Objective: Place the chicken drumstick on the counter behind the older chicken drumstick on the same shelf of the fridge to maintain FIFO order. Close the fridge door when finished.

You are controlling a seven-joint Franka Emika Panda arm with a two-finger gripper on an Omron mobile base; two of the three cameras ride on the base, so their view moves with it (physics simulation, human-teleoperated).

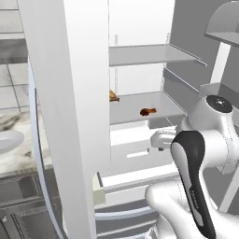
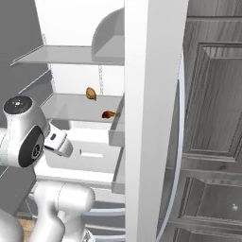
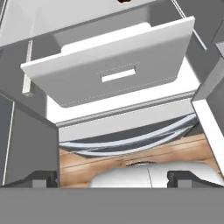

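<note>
Hovering with gripper spread wide, empty, before the white drawer front; two chicken drumsticks resting apart on the shelf.

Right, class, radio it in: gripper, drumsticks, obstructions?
Gripper open, empty. Two drumsticks on shelf: rear drumstick, front drumstick. Fridge door open.

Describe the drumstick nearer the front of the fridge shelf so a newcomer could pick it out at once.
Look into the open fridge and find the wide white shelf just above the white drawer front. Two drumsticks lie on it. Yours is the darker reddish-brown drumstick near the shelf's front edge; the other drumstick sits farther back.
</note>
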